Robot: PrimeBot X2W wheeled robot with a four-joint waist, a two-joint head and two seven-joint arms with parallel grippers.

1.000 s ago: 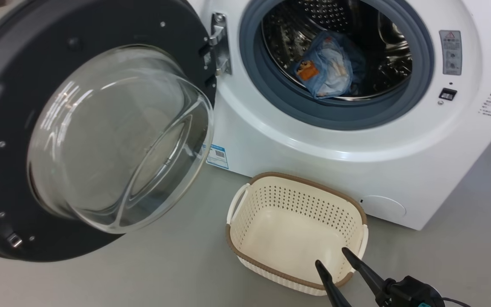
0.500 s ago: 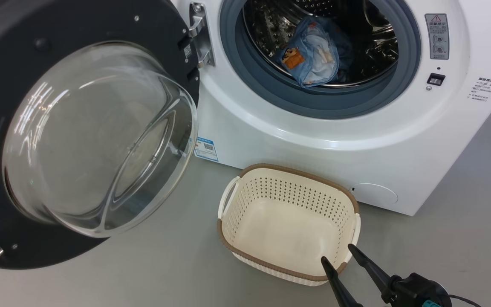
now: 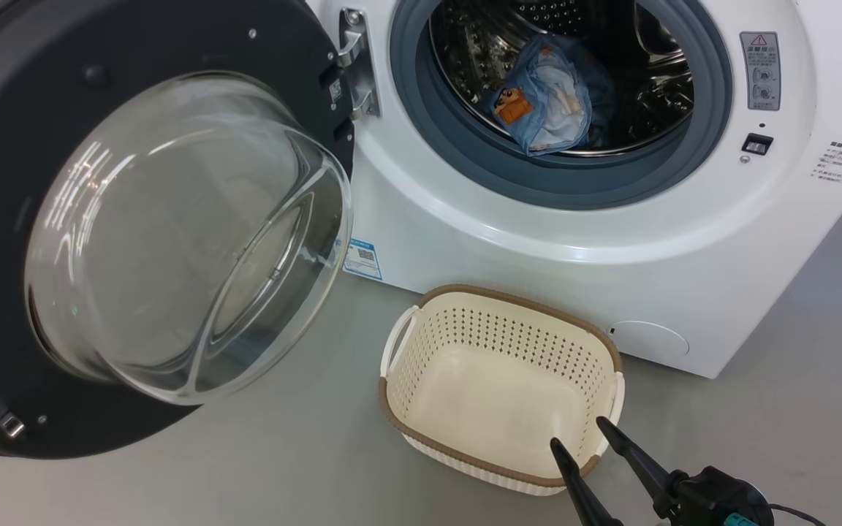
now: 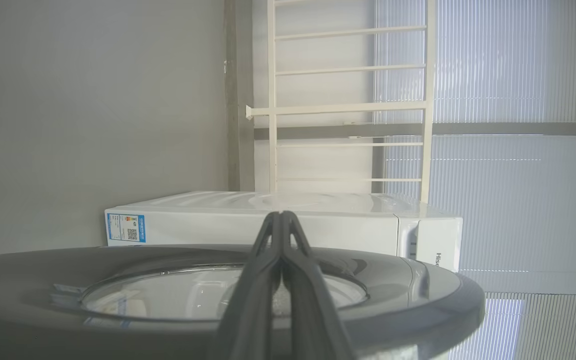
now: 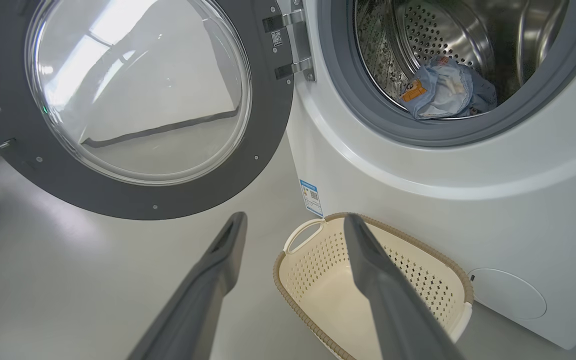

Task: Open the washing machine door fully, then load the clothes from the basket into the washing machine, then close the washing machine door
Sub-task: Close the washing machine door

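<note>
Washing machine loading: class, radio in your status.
Left gripper shut, right gripper open, empty. Clothes in drum, basket empty, door open. Door's swing looks clear.

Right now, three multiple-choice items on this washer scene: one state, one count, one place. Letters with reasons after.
1. The washing machine door is:
A. shut
B. swung open
C. off its hinge

2. Things lying inside the basket:
A. none
B. one
C. three

3. The clothes lie:
A. in the basket
B. draped over the door
C. in the drum

Answers:
1 B: the door stands wide of the opening, and its hinge is attached.
2 A: the basket's bottom is bare.
3 C: the blue bundle rests on the perforated steel inside the opening.
</note>
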